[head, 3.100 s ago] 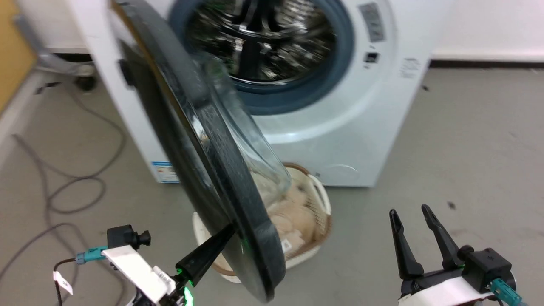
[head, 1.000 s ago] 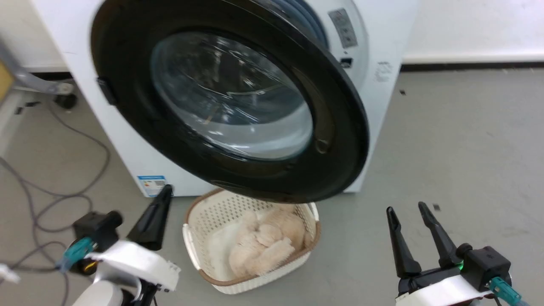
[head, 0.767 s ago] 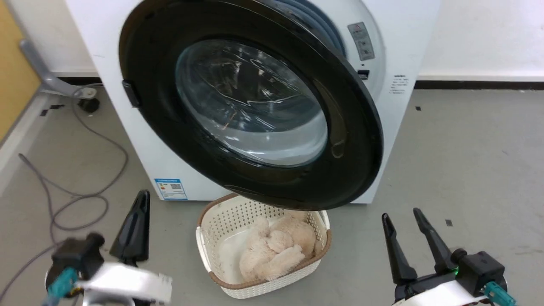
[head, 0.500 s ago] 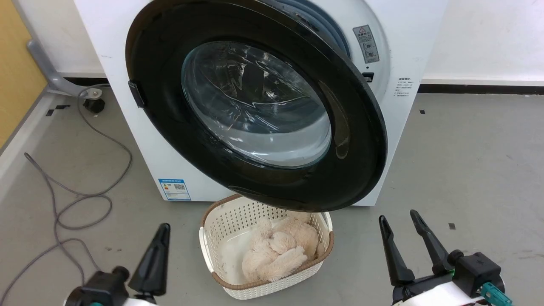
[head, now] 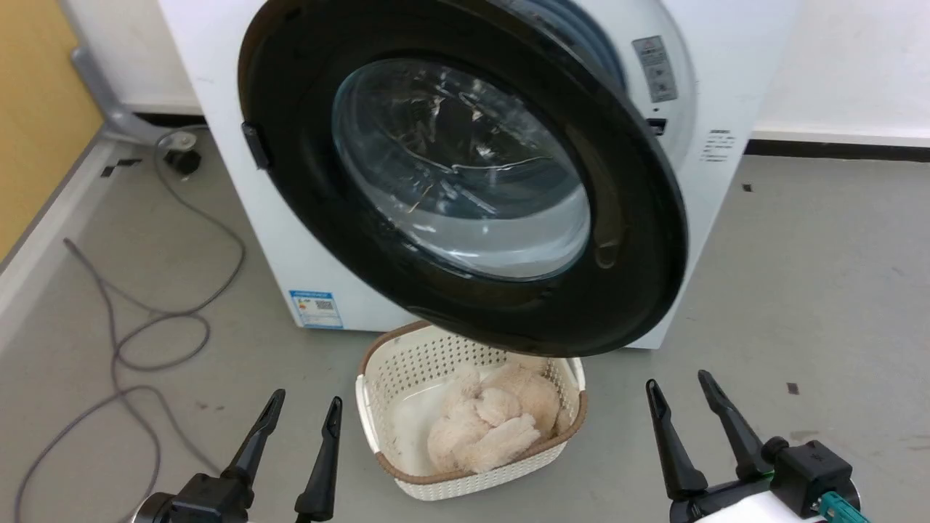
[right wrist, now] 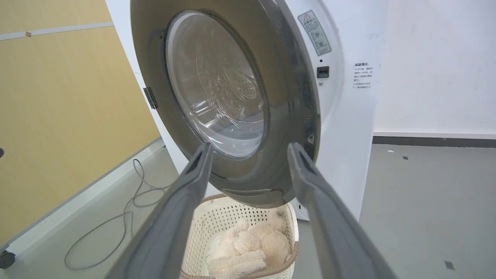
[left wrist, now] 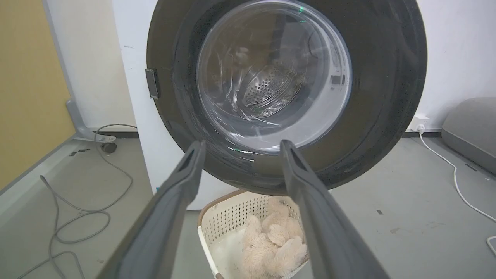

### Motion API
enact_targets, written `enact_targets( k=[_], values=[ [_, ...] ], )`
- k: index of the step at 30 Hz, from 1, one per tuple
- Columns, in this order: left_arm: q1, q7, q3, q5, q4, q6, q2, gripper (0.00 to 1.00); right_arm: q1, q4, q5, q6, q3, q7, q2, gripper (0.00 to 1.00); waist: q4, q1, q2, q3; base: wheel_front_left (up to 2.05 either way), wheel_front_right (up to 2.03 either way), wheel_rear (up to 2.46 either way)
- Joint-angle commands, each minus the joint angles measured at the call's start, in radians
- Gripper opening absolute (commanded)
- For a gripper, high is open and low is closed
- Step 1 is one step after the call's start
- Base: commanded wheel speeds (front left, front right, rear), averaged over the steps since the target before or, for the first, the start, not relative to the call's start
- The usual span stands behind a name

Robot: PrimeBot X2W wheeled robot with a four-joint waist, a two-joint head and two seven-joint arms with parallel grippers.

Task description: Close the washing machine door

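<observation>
The washing machine door (head: 639, 218), black-rimmed with a bulging glass bowl, hangs partly open, angled out from the white washing machine (head: 734, 65). Its right edge still stands well off the front, and a strip of blue-grey gasket (head: 574, 33) shows behind it. The right wrist view shows that gap beside the door (right wrist: 279, 128). My left gripper (head: 305, 401) is open at the lower left, well short of the door (left wrist: 387, 97). My right gripper (head: 677, 381) is open at the lower right, touching nothing. Both wrist views look between open fingers (left wrist: 182, 182) (right wrist: 310, 182) at the door.
A cream perforated basket (head: 472, 485) with a beige plush toy (head: 487, 428) sits on the floor under the door's lower edge, between my grippers. A grey cable (head: 145, 341) loops over the floor at the left, beside a yellow wall panel (head: 36, 109).
The door has swung from wide open to partly open, still angled out from the machine. My left gripper has left its edge and dropped back to the lower left. The camera has shifted.
</observation>
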Motion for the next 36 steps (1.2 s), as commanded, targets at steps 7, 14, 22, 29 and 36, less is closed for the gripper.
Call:
enact_targets(
  k=[7, 14, 22, 29, 36],
  values=[
    [-0.030, -0.005, 0.021, 0.032, 0.006, -0.035, -0.041, 1.00, -0.030, -0.020, -0.001, 0.001, 0.033, -0.004, -0.040, 0.00, 0.056, 0.0000, 0.0000, 0.045, 0.00, 0.00, 0.00],
    [-0.074, -0.005, 0.035, 0.049, -0.002, -0.060, -0.066, 1.00, -0.156, -0.002, -0.015, 0.001, 0.107, 0.024, -0.151, 0.00, 0.103, 0.0000, 0.0000, 0.126, 0.00, 0.00, 0.00],
    [-0.143, -0.005, 0.037, 0.054, -0.005, -0.077, -0.089, 1.00, -0.381, 0.044, 0.075, 0.001, 0.115, 0.114, -0.304, 0.00, 0.157, 0.0000, 0.0000, 0.235, 0.00, 0.00, 0.00],
    [-0.190, -0.005, 0.035, 0.058, -0.016, -0.081, -0.104, 1.00, -0.515, 0.089, 0.136, 0.001, 0.064, 0.188, -0.354, 0.00, 0.192, 0.0000, 0.0000, 0.310, 0.00, 0.00, 0.00],
    [-0.232, -0.005, 0.023, 0.051, -0.027, -0.082, -0.119, 1.00, -0.641, 0.149, 0.165, 0.001, 0.000, 0.246, -0.381, 0.00, 0.219, 0.0000, 0.0000, 0.378, 0.00, 0.00, 0.00]
  ],
)
